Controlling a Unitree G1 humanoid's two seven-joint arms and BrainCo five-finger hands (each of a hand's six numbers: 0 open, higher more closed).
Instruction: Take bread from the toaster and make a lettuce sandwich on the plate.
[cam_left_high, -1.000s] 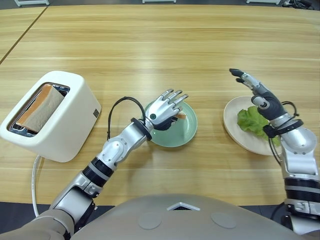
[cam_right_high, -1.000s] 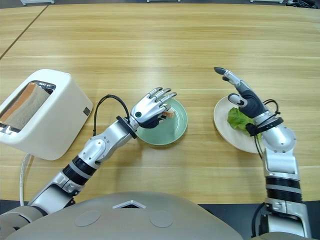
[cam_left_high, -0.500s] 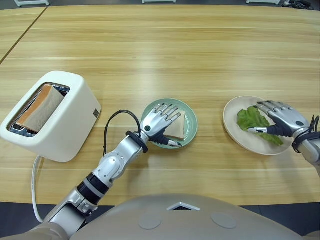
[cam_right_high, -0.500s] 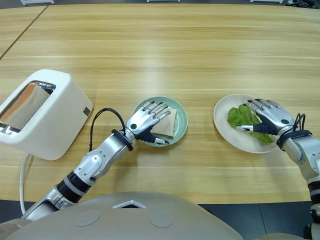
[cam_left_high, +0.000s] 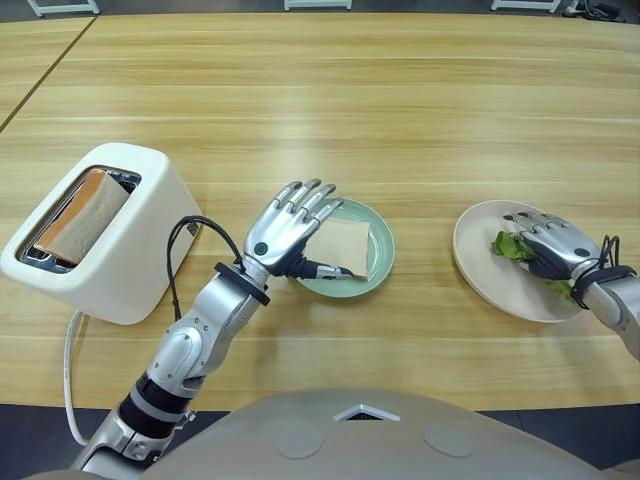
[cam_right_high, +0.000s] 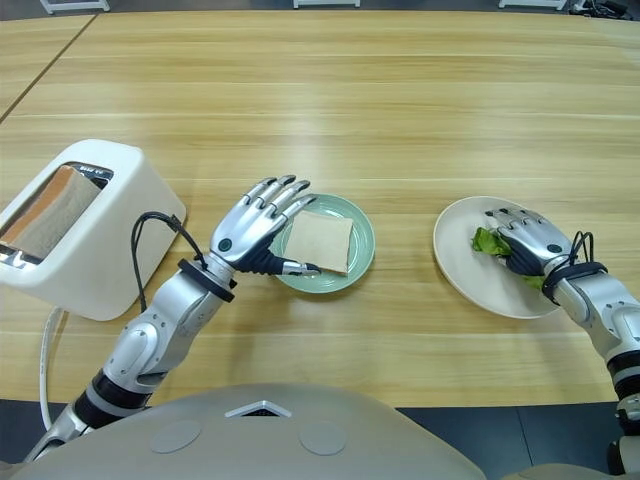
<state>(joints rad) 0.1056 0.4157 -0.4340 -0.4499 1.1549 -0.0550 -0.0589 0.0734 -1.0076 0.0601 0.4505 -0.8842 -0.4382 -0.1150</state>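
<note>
A white toaster stands at the left with one bread slice sticking out of its slot. Another bread slice lies flat on the green plate in the middle. My left hand hovers open over the plate's left rim, its fingers spread and its thumb near the slice's edge. On the right, a beige plate holds green lettuce. My right hand rests on that plate, its fingers curled around the bunched lettuce, most of which is hidden beneath it.
The toaster's white cord runs off the near table edge at the left. A black cable loops from my left wrist. Bare wooden table stretches behind both plates.
My left hand laid the bread slice on the green plate, let go and drew back to the left. My right hand came down onto the lettuce and curled around it, bunching it.
</note>
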